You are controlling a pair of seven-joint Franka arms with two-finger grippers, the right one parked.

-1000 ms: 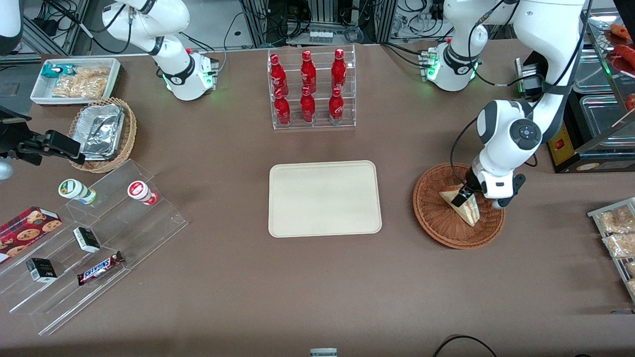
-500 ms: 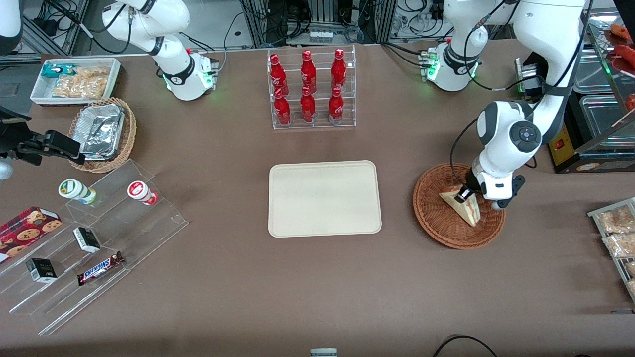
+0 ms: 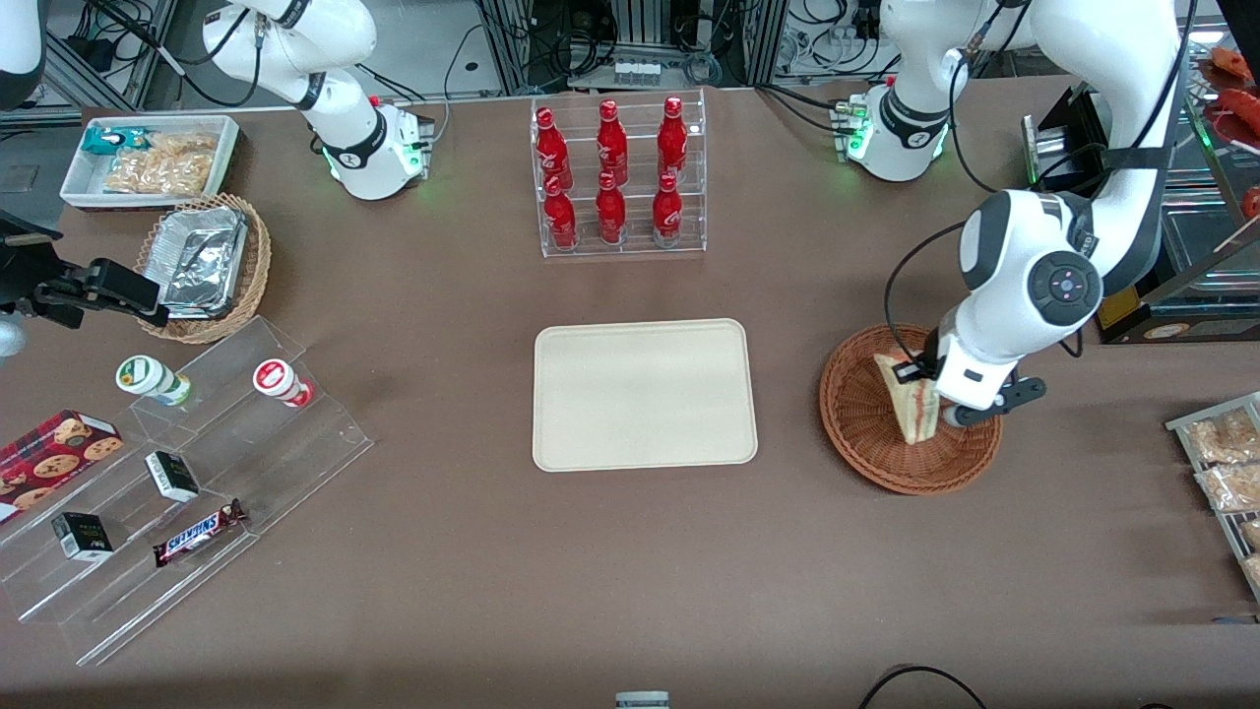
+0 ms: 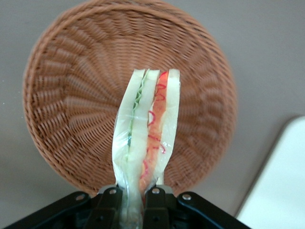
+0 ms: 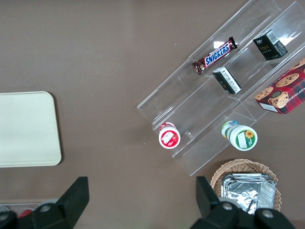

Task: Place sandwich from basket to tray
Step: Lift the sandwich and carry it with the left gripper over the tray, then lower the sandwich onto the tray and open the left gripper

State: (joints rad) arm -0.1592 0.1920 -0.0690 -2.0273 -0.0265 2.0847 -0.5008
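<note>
My left gripper point(image 3: 928, 379) hangs over the round reddish-brown basket point(image 3: 866, 433), shut on the sandwich point(image 3: 911, 399). The sandwich is a wrapped wedge of pale bread with a red and green filling stripe; it hangs with its cut face toward the front and left wrist cameras, lifted above the basket floor point(image 4: 71, 109). In the left wrist view the sandwich point(image 4: 145, 129) is pinched between the two black fingers point(image 4: 108, 205). The cream tray point(image 3: 645, 394) lies flat in the middle of the table, beside the basket toward the parked arm's end, with nothing on it.
A clear rack of red bottles point(image 3: 615, 177) stands farther from the front camera than the tray. Toward the parked arm's end are a tan basket with foil containers point(image 3: 202, 261), a white snack bin point(image 3: 148, 158) and clear stepped shelves point(image 3: 177, 473) with snacks. Snack packets point(image 3: 1226, 463) lie at the working arm's end.
The gripper has risen with the sandwich, which has lifted off the basket floor and swung upright, its cut face now toward the front and left wrist cameras. The wrist has moved slightly higher and turned.
</note>
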